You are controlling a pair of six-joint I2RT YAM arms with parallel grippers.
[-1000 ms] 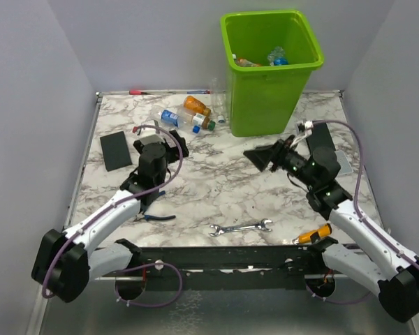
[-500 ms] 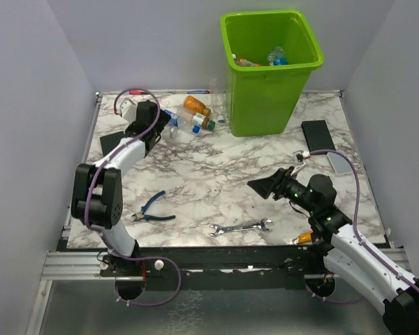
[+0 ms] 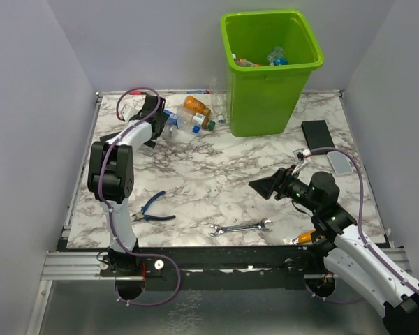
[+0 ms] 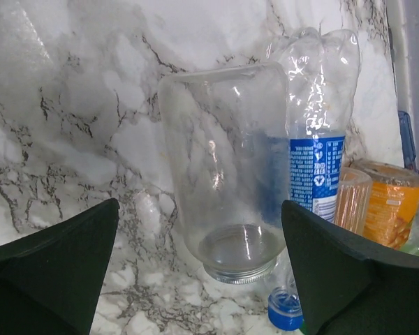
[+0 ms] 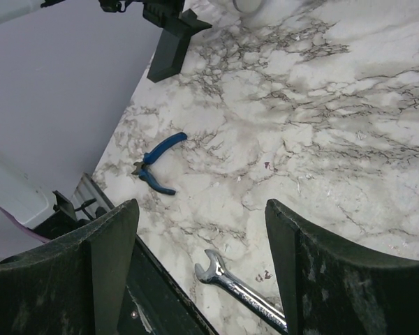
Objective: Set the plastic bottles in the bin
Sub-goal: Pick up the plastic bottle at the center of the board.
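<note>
Left wrist view clips much of the cluster. The crushed clear bottle (image 4: 318,125) with a blue label runs down to its blue cap (image 4: 286,312) at the bottom edge. The orange bottle (image 4: 385,202) is cut by one finger (image 4: 356,279) and the frame edge. A greenish sliver in the bottom right corner is too little to name.

The left gripper (image 4: 199,204) stands spread wide and holds nothing. The uncapped clear bottle (image 4: 220,153) lies on the marble table (image 4: 70,105), its open mouth towards the camera and its mouth end between the two fingers, with a gap on each side. The crushed clear bottle lies just beside it on the right, and the orange bottle beyond that. In the top external view the uncapped clear bottle is nearly lost against the marble.

The bin (image 3: 265,105) stands at the back of the table, right of the cluster. Its front wall hides most of the inside; only a crumpled clear bottle (image 3: 276,56) and a second orange bottle (image 3: 246,63) show above the rim.

The right gripper (image 5: 201,206) is part way open with nothing between its fingers. It hangs over bare marble, well apart from the cluster, and the bin stands further back. Below it lie blue-handled pliers (image 5: 157,166) and a wrench (image 5: 230,283), whose far end is cut off by a finger. The orange-handled screwdriver (image 3: 307,236) is half hidden under the right arm.
</note>
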